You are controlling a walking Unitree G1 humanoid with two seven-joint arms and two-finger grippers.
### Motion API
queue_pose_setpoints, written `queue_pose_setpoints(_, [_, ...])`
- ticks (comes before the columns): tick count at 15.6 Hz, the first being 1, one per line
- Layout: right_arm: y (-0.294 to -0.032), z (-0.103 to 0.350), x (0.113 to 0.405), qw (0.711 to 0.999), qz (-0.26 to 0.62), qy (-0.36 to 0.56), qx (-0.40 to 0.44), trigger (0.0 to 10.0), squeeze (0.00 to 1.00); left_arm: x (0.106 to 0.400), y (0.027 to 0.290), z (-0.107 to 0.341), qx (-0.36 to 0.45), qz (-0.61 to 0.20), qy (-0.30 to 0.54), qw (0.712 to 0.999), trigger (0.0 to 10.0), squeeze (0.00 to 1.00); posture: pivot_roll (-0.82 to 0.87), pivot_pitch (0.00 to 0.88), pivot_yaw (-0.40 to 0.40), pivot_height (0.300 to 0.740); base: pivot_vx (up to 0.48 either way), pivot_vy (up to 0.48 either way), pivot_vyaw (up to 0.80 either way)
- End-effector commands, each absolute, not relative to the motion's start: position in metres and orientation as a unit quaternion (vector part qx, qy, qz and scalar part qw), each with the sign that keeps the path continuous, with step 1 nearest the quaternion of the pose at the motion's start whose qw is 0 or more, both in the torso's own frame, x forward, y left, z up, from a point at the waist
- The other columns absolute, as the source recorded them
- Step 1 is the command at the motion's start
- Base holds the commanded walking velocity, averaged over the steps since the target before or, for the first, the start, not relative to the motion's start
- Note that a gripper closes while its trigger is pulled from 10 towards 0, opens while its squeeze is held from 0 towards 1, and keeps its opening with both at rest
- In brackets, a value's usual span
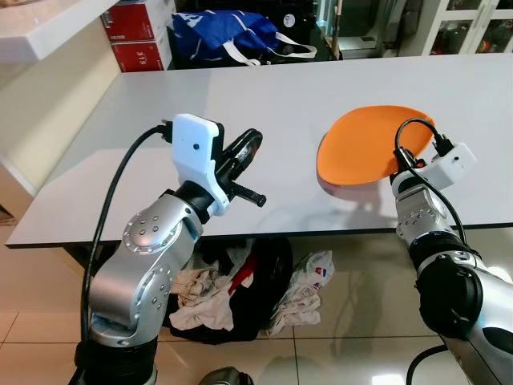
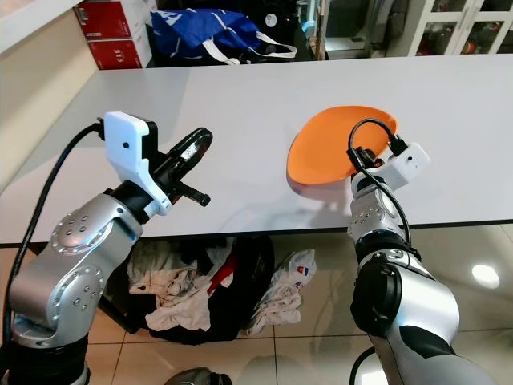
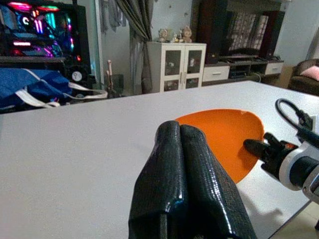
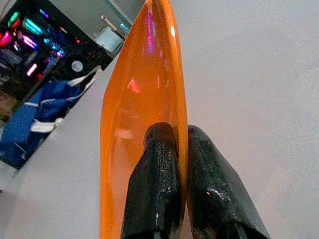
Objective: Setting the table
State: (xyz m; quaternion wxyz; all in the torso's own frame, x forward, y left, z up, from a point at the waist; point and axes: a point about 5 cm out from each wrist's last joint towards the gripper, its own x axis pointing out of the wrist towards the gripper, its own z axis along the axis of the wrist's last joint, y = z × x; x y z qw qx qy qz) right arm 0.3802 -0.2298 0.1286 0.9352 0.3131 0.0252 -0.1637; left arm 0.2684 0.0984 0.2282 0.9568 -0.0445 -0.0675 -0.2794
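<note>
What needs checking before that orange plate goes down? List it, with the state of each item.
1. Grip: right gripper pinches the rim of the orange plate, one finger on each face. Ok.
2. Plate attitude: tilted, its far edge raised, not flat on the white table. Not ok for release yet.
3. Landing spot: bare tabletop beneath and around the plate. Ok.
4. Left gripper: fingers pressed together, holding nothing, over the table well to the plate's left. Ok.
5. Whether the plate's lower edge touches the table: cannot tell.
</note>
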Motion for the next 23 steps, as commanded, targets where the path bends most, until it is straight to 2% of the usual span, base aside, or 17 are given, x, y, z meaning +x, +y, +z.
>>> queue_pose_setpoints(1, [-0.226, 0.109, 0.373, 0.944, -0.172, 0.074, 0.272, 10.0, 0.0, 0.266, 0.101, 0.23, -0.048, -0.276, -0.065, 0.958, 10.0, 0.0, 0.07, 0.0, 0.085, 0.74, 0.0, 0.0, 0.0])
queue_pose_setpoints(5, [-0.226, 0.085, 0.36, 0.944, -0.2, 0.134, 0.225, 10.0, 0.0, 0.265, 0.099, 0.23, -0.047, -0.278, -0.059, 0.958, 10.0, 0.0, 0.07, 0.001, 0.088, 0.74, 0.0, 0.0, 0.0])
queue_pose_setpoints(6, [-0.228, 0.08, 0.357, 0.941, -0.213, 0.147, 0.218, 10.0, 0.65, 0.264, 0.1, 0.23, -0.046, -0.278, -0.058, 0.958, 10.0, 0.0, 0.07, 0.0, 0.09, 0.74, 0.0, 0.0, 0.0])
queue_pose_setpoints(7, [-0.228, 0.079, 0.357, 0.94, -0.216, 0.148, 0.218, 10.0, 0.65, 0.264, 0.1, 0.231, -0.046, -0.278, -0.058, 0.958, 10.0, 0.0, 0.08, 0.001, 0.092, 0.74, 0.0, 0.0, 0.0])
queue_pose_setpoints(8, [-0.229, 0.078, 0.356, 0.94, -0.219, 0.151, 0.215, 10.0, 1.0, 0.264, 0.1, 0.231, -0.045, -0.279, -0.057, 0.958, 10.0, 0.0, 0.08, 0.001, 0.093, 0.74, 0.0, 0.0, 0.0])
queue_pose_setpoints(19, [-0.228, 0.072, 0.352, 0.942, -0.224, 0.168, 0.183, 10.0, 1.0, 0.265, 0.104, 0.229, -0.028, -0.261, -0.051, 0.964, 10.0, 0.0, 0.08, 0.013, 0.094, 0.74, 0.0, 0.0, 0.0])
queue_pose_setpoints(20, [-0.228, 0.071, 0.352, 0.943, -0.226, 0.169, 0.179, 10.0, 0.89, 0.265, 0.104, 0.229, -0.028, -0.259, -0.051, 0.964, 10.0, 0.0, 0.08, 0.013, 0.093, 0.74, 0.0, 0.0, 0.0])
queue_pose_setpoints(21, [-0.228, 0.072, 0.352, 0.944, -0.224, 0.168, 0.173, 10.0, 0.0, 0.266, 0.104, 0.229, -0.027, -0.257, -0.051, 0.965, 10.0, 0.0, 0.08, 0.013, 0.092, 0.74, 0.0, 0.0, 0.0])
queue_pose_setpoints(23, [-0.225, 0.078, 0.355, 0.954, -0.213, 0.157, 0.141, 10.0, 0.0, 0.266, 0.104, 0.228, -0.024, -0.255, -0.051, 0.965, 10.0, 0.0, 0.08, 0.013, 0.09, 0.74, 0.0, 0.0, 0.0])
